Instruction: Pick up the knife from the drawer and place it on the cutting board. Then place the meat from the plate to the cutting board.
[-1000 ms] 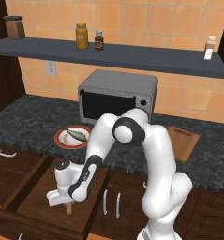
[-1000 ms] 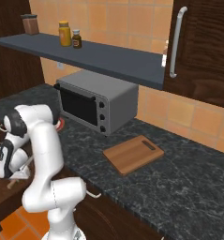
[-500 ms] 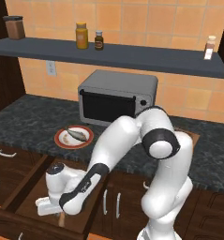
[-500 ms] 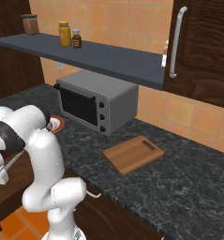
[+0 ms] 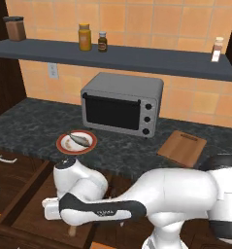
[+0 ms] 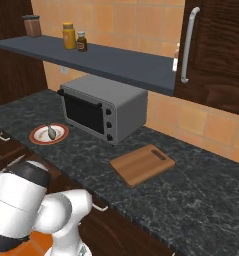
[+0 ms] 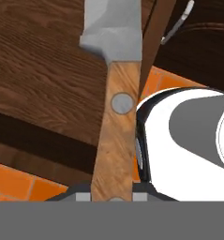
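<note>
Step in hand, by my reading: the knife (image 7: 117, 117) is being taken out of the drawer (image 5: 35, 214), first half of the task. Hand view: tan handle runs up from between the finger tips at the bottom edge, grey blade at top; the gripper (image 7: 114, 197) looks closed on the handle end, though the tips are mostly cut off by the frame, so the grip is a judgement from how the handle sits. Brown wood lies behind the knife; whether it is lifted or resting on the drawer floor I cannot tell. Left base view: arm folded low over the open drawer, wrist down near its reddish floor; a small tan piece below the wrist may be the handle. Board (image 5: 182, 148) lies on the counter right of the toaster oven (image 5: 121, 103), bare. Plate (image 5: 76, 142) sits left of the oven near the counter edge, meat (image 5: 81, 140) on it. Next move would call for raising the knife clear of the drawer front and swinging it up and right, past the oven, to the board. Right base view gives what the left does too: the board's whole outline (image 6: 142, 164) with dark counter around it, well apart from the plate (image 6: 49, 134). Only the hand view gives the knife's detail.
</note>
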